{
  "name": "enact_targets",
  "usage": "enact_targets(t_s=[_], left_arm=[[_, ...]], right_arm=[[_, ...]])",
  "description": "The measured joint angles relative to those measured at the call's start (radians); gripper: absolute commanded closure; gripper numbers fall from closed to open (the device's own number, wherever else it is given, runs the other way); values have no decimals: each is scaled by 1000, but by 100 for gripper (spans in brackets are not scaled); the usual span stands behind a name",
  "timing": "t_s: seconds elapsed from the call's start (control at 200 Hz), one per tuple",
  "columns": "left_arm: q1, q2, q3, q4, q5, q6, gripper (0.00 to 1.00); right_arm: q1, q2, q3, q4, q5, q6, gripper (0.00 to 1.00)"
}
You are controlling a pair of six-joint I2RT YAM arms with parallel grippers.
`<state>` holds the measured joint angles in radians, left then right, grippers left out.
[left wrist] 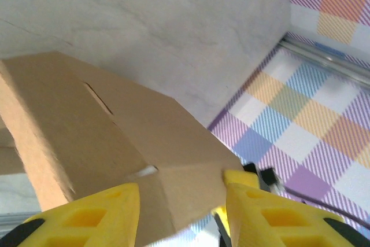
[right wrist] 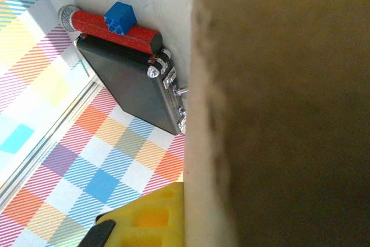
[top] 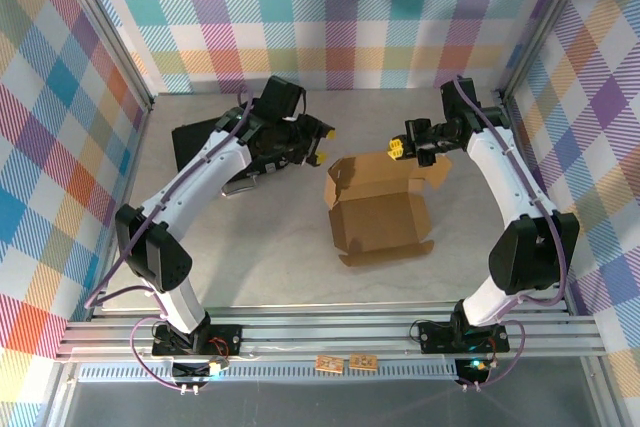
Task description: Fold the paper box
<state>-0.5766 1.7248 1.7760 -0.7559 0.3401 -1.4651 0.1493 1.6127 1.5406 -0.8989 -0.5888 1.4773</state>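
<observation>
From above, the paper box (top: 380,209) lies open on the desk (top: 270,247), a little right of centre. Its tray faces up and its flaps are spread. The left end effector (top: 322,137) is at the box's far left corner, and the right end effector (top: 398,150) is at the far flap. From this height both pairs of fingertips can be made out. The left arm covers much of a black case (top: 195,137) lying at the far left of the desk. Two small tan tags (top: 346,362) on the front rail carry marks too small to read.

In the left wrist view, two yellow fingers (left wrist: 87,219) stand apart at the bottom edge, cut off by the frame. A blurred corner of the brown box reaches into the gap. Plaid wall shows between the cardboard and the right-hand finger, so the fingers are not pressed onto the box.

In the right wrist view, a cardboard panel blocks the whole right half, out of focus. One yellow finger (right wrist: 144,215) lies against its edge and the other is hidden behind it. The fingers are closed on the flap. Past the panel lies the case with its metal latches (right wrist: 169,79). A red cylinder (right wrist: 115,30) with a blue block (right wrist: 119,17) on top lies along its far edge, and its near corner is cut off by the cardboard.
</observation>
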Motion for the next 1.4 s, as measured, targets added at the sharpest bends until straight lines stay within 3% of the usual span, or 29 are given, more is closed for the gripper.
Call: enact_targets(t_s=[0.635,0.71,0.84,1.1,1.155,1.255,1.285,1.4], left_arm=[[-64,95,28,32,63,-3,58],[-71,102,28,32,64,-3,63],[-71,103,27,39,63,2,83],[-55,103,5,55,48,-3,97],[-48,103,3,54,44,-2,89],[-31,103,0,47,45,30,53],[-24,103,0,42,44,44,46],[36,98,-2,-13,13,157,38]], right_arm=[[-1,0,0,9,2,0,100],[-3,1,0,14,3,0,100],[-5,5,0,28,0,-5,100],[5,29,-13,54,-3,-29,100],[9,29,-25,67,-4,-31,100],[18,35,-34,95,-2,-42,100],[18,38,-36,105,1,-47,100],[19,52,-62,158,10,-53,100]])
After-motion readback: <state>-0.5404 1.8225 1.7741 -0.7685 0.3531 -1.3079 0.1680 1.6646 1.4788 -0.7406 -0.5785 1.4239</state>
